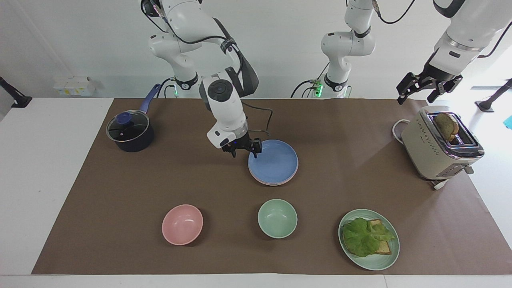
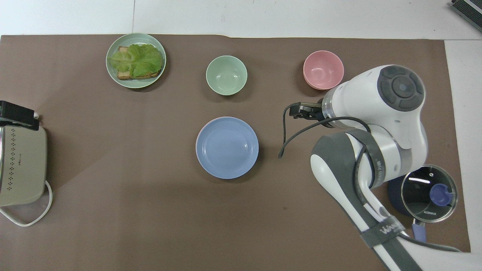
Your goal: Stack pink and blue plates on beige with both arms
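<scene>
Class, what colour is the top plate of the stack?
Periwinkle blue plate, clearest in the overhead view.

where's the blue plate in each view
Facing view: the blue plate tops the stack at mid-table, nearer to the robots than the green bowl.
Overhead view: the blue plate lies at the centre, below the green bowl in the picture.
Shared landmark: the green bowl, beside the plate in both.
</scene>
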Robot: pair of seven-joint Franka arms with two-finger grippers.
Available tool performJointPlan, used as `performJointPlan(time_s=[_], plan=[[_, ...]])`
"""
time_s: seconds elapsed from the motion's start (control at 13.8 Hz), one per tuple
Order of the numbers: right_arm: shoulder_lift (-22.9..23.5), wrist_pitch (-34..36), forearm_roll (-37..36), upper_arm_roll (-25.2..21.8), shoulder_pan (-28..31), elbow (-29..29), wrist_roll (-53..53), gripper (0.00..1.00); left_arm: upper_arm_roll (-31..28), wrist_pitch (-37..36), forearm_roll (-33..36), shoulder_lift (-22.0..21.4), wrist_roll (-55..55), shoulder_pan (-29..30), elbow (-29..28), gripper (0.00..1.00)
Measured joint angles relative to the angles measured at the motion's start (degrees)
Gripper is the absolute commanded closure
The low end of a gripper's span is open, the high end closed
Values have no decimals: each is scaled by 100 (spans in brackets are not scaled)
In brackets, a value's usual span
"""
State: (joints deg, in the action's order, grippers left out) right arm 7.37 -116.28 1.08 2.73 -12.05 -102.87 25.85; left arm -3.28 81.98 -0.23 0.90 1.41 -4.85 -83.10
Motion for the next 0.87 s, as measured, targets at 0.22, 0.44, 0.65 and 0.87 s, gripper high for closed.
performJointPlan(time_s=[0.22,0.44,0.65,0.87], plan=[[-382,519,-20,-5,428,33,-304,0,0,0,0,0,0,0,0,0],[-803,909,-20,-17,810,53,-675,0,0,-1,0,0,0,0,0,0],[-1106,1384,-23,-21,1054,160,-1002,0,0,-1,0,0,0,0,0,0],[-1185,2113,-24,-27,1356,665,-1441,0,0,-2,0,0,0,0,0,0]])
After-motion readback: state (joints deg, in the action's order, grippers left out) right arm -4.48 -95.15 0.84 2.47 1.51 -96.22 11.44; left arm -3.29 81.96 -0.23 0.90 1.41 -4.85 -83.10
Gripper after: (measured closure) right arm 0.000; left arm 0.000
